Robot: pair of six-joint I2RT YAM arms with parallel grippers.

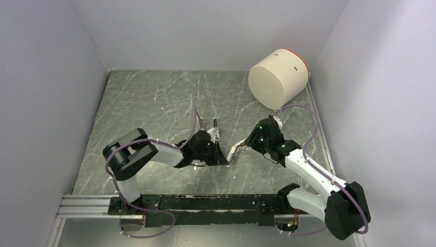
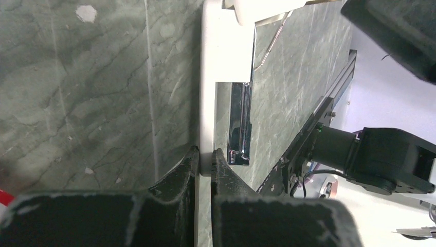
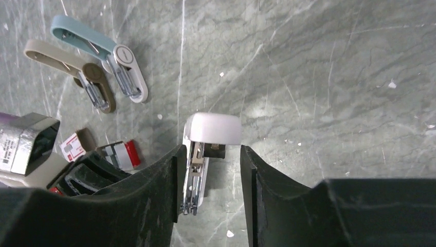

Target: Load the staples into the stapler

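The left gripper (image 2: 205, 160) pinches the base of the white stapler (image 3: 213, 128), the right gripper (image 3: 212, 152) stands spread around its other end, and the staples (image 3: 122, 154) lie on the surface (image 3: 334, 77), lower left in the right wrist view.

Matt plastic stapler (image 3: 213, 128), shiny metal rail (image 2: 240, 123), seemingly stone table (image 1: 154, 103).

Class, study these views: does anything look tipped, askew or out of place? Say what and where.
The cream cylindrical container at the far right lies tipped on its side, orange-rimmed end facing away. The white stapler is hinged open, as loading needs.
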